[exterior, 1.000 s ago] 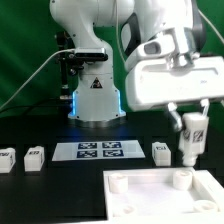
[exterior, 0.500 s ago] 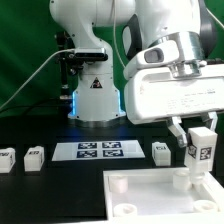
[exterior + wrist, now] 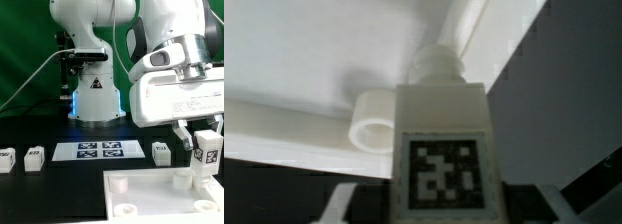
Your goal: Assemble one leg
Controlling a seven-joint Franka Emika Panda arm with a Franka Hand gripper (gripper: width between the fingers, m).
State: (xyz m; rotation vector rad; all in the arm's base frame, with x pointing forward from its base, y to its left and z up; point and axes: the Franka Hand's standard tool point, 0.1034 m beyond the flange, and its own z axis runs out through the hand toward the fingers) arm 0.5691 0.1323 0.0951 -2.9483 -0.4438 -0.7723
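Green backdrop [image 3: 22,45], black tabletop [image 3: 45,195]

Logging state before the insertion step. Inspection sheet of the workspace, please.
Surface: black table, carrying the parts and the marker board.
Job's things: held leg upright, tag facing the exterior camera, over the plate near its far socket on the exterior view's right; contact cannot be told. Three loose legs on the table.
Clutter: nothing seen.
Grippers: gripper shut on the held leg.
Cables: light grey cable arcs from the exterior view's left to the arm base, off the table.
Surroundings: green backdrop.
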